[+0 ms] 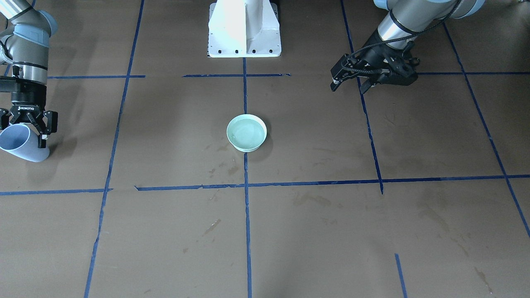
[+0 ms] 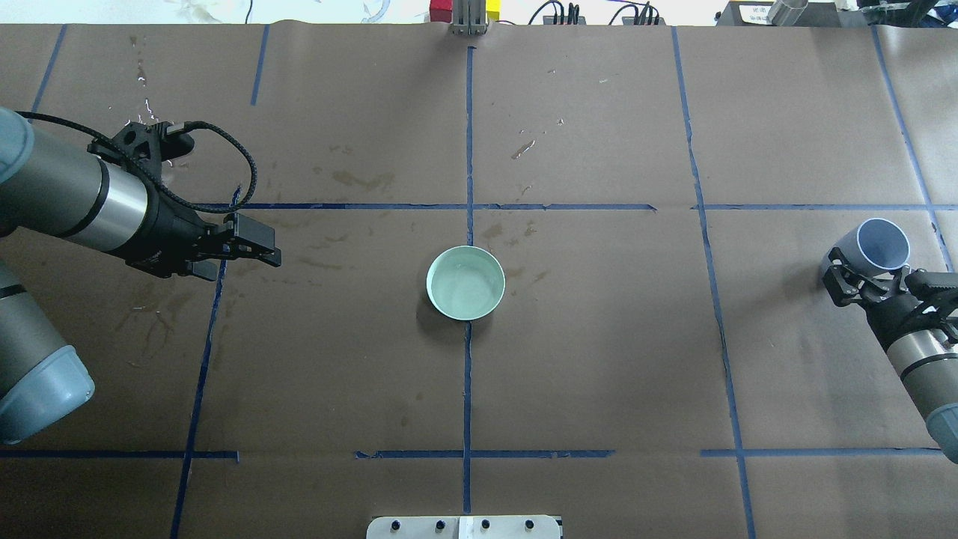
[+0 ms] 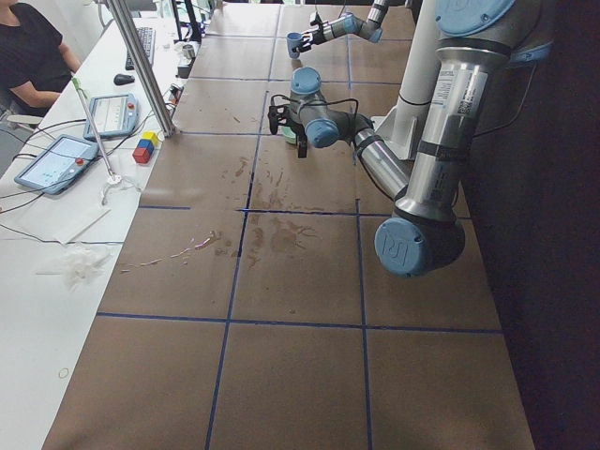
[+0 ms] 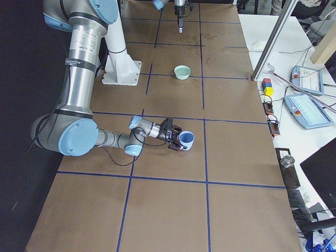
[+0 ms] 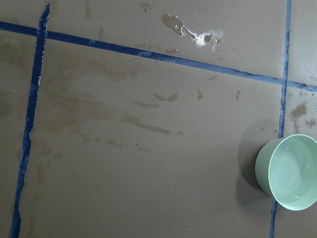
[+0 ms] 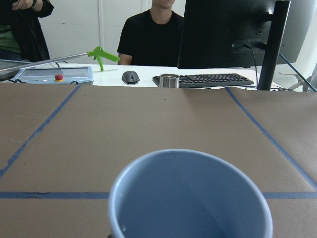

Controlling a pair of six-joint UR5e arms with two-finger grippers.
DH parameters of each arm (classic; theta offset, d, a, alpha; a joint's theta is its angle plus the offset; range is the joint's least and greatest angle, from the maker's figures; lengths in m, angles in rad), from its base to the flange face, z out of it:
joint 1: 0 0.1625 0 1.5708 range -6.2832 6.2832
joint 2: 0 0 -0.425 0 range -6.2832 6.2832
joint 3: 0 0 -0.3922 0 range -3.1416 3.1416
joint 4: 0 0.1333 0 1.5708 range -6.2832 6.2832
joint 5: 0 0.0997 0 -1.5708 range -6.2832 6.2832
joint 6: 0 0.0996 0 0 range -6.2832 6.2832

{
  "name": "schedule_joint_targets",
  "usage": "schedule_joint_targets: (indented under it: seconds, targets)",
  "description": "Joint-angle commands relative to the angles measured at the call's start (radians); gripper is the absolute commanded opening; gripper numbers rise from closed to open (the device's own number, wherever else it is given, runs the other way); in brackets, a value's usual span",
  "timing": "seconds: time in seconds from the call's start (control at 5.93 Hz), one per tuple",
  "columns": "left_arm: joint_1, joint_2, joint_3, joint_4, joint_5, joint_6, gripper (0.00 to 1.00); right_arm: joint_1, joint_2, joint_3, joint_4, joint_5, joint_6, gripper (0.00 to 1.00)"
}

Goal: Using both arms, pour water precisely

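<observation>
Right, on my feeds the water point(image 2: 465, 286) lies in the mint-green bowl point(image 2: 432, 296), glossy and shallow; the bowl stands upright on the brown counter point(image 2: 599, 359), right on the middle blue tape line point(image 2: 468, 389), well apart from both arms. The right pincer point(image 2: 876, 277) is clamped around a pale blue cup point(image 2: 883, 244) at the counter's right end; the cup is upright, its mouth pointing up; the right wrist view looks straight into it, and I cannot tell whether any liquid is left inside, nor whether it touches the counter. The left pincer point(image 1: 351, 86) hangs over the counter on the left side with its fingers spread and nothing between them. Damp stains mark the paper near the bowl; the left wrist view shows a small shiny wet patch point(image 5: 194, 33) beside a tape line.
</observation>
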Motion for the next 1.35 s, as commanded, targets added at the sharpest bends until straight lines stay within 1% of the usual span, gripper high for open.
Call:
schedule_joint_targets:
  seconds: [0.0, 0.17, 0.34, 0.51, 0.84, 1.18]
  targets:
    - [0.000, 0.000, -0.005, 0.000, 0.000, 0.000, 1.00, 0.002, 0.001, 0.004, 0.003, 0.006, 0.012, 0.95]
    - [-0.002, 0.002, -0.006, 0.000, 0.000, 0.000, 1.00, 0.000, 0.000, 0.006, 0.003, 0.001, 0.010, 1.00]
    - [-0.003, 0.002, -0.006, 0.000, -0.002, 0.000, 1.00, 0.002, 0.001, 0.010, 0.003, 0.001, 0.009, 1.00]
    - [-0.003, 0.002, -0.009, 0.000, -0.002, 0.000, 1.00, 0.005, -0.005, 0.044, 0.003, 0.001, 0.000, 1.00]
    - [-0.003, 0.004, -0.011, 0.006, -0.002, 0.000, 1.00, 0.009, -0.022, 0.065, 0.004, -0.008, -0.022, 1.00]
    - [-0.003, 0.002, -0.011, 0.011, -0.002, 0.000, 1.00, 0.025, -0.069, 0.174, 0.003, -0.006, -0.071, 1.00]
